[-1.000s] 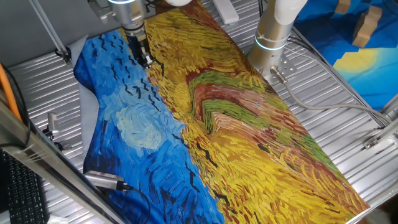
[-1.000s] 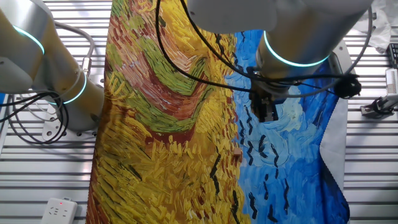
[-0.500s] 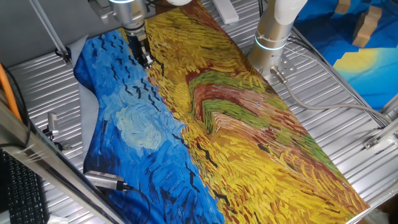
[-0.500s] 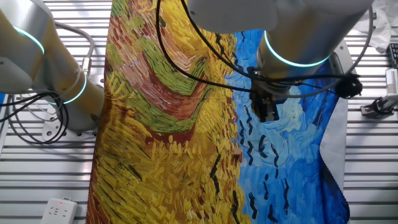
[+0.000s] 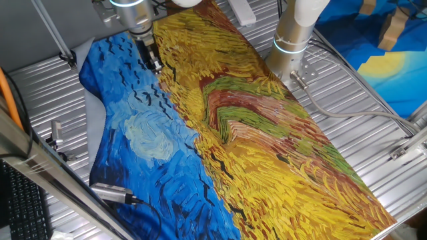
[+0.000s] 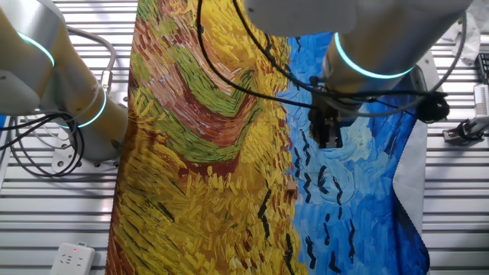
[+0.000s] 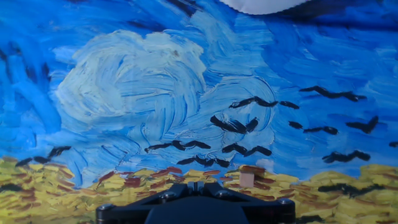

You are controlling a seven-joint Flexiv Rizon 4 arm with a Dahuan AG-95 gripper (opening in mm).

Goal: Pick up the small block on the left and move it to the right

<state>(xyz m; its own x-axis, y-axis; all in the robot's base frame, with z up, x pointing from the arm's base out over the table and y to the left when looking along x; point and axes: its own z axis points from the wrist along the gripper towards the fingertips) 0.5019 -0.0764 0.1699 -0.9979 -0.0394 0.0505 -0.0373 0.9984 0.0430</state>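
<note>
The small block is a tan cube lying on the painted cloth where the blue sky meets the yellow field; the other fixed view shows this block on the same border. My gripper hangs above the cloth, its fingertips pressed together with nothing between them. In the hand view the block lies just right of and slightly beyond the fingertips. In the other fixed view the gripper is above the blue area, away from the block. From the first fixed view the gripper is at the cloth's far end.
The painted cloth covers the slatted metal table. A second white arm's base stands at the cloth's edge. A metal tool and a keyboard lie at one side; a power strip lies at a corner.
The gripper has tilted slightly in place over the blue part of the cloth. The block has not moved.
</note>
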